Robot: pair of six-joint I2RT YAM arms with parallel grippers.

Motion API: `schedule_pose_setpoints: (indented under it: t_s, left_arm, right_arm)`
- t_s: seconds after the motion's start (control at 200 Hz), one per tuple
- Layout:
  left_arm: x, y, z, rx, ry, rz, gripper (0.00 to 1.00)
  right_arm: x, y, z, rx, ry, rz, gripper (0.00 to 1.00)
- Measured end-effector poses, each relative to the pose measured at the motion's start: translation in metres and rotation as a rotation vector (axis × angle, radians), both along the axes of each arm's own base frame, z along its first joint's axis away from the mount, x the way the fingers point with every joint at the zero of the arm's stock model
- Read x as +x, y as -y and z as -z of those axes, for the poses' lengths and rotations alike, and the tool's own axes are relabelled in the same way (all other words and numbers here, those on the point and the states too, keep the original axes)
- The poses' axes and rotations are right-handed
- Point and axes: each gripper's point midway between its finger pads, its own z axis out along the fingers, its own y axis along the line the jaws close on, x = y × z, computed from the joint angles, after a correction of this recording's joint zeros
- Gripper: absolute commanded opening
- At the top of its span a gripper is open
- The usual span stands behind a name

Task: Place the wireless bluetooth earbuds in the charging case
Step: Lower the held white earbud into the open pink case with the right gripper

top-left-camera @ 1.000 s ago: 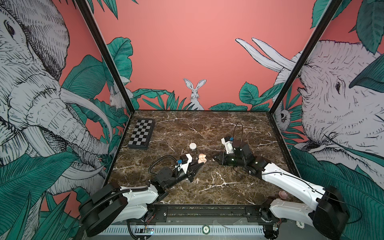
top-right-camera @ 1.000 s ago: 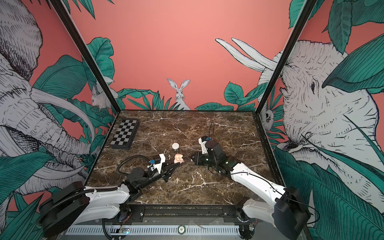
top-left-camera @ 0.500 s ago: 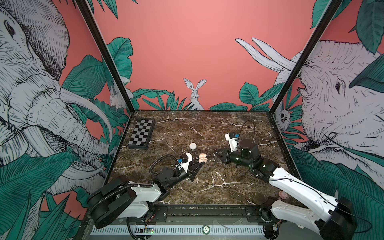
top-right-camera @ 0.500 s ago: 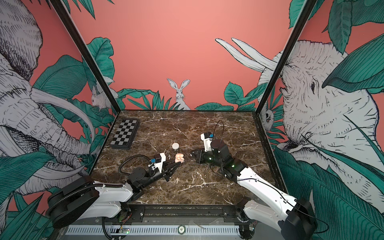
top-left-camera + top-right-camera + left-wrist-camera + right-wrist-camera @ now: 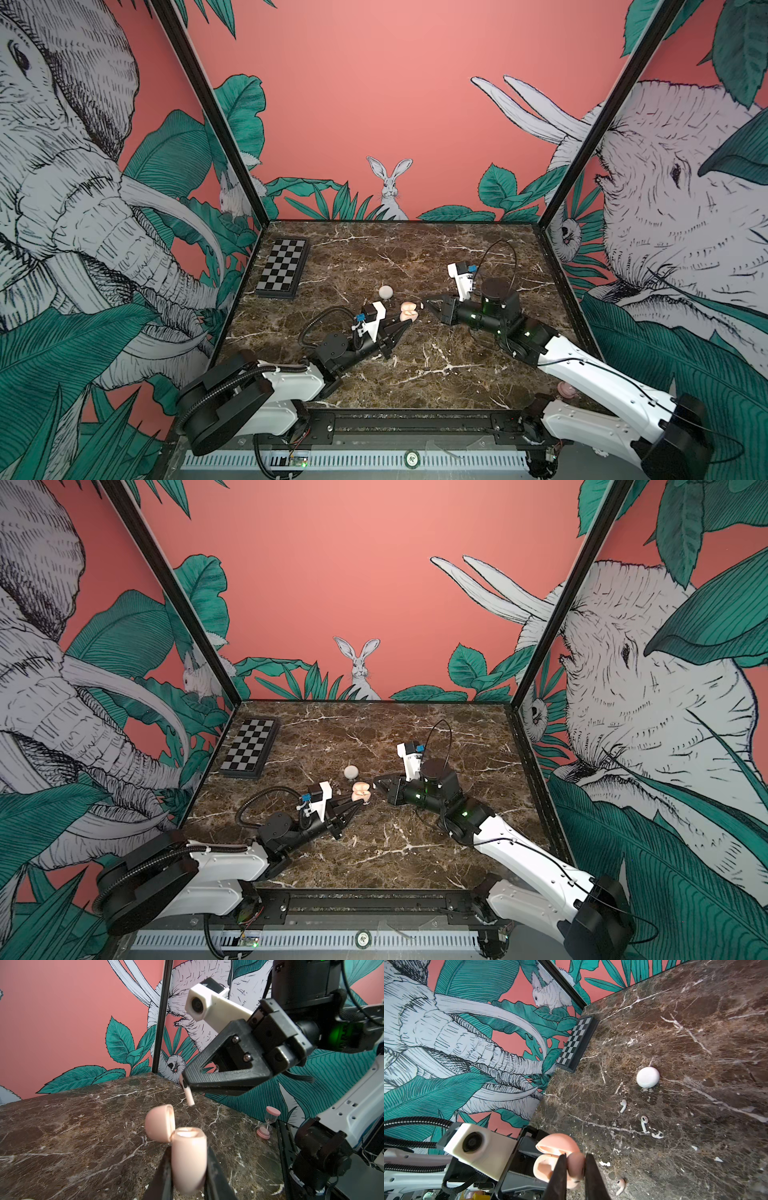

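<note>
A pink charging case (image 5: 188, 1159) stands upright with its lid (image 5: 159, 1123) swung open, and my left gripper (image 5: 188, 1153) is shut on its body. In both top views the case (image 5: 409, 311) (image 5: 360, 791) sits mid-table between the two arms. My right gripper (image 5: 576, 1157) is shut on a pink earbud (image 5: 576, 1167). In the left wrist view its stem (image 5: 189, 1098) points down, a little above and behind the case's open mouth. Loose on the marble lie two white earbuds (image 5: 623, 1105) (image 5: 644, 1123) and another pink earbud (image 5: 620, 1185).
A closed white round case (image 5: 385, 291) (image 5: 648, 1077) sits just behind the pink one. A folded chessboard (image 5: 282, 268) lies at the back left. A small pink hourglass (image 5: 268, 1124) stands near the table's front right edge (image 5: 567, 390).
The right gripper has risen higher above the table with the pink earbud in it. The left gripper and the case have stayed in place.
</note>
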Motion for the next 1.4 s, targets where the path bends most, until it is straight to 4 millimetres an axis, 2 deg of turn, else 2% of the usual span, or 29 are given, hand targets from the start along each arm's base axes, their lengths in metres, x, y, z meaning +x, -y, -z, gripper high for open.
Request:
schedule_pose_setpoints:
  t_s: [0.255, 0.63, 0.875, 1.4]
  left_arm:
    - [0.002, 0.003, -0.009, -0.018, 0.015, 0.003, 0.00]
    - [0.003, 0.002, -0.013, -0.027, 0.018, -0.003, 0.00]
    - [0.002, -0.002, -0.024, -0.060, 0.028, -0.014, 0.00]
    - [0.003, -0.003, -0.031, -0.089, 0.014, -0.019, 0.00]
  right_arm:
    - [-0.008, -0.011, -0.016, 0.040, 0.033, -0.036, 0.13]
    - [-0.016, -0.017, -0.018, 0.047, 0.039, -0.060, 0.13]
    - [-0.014, -0.017, -0.021, 0.054, 0.050, -0.052, 0.13]
    - [-0.015, -0.019, -0.024, 0.061, 0.058, -0.055, 0.12]
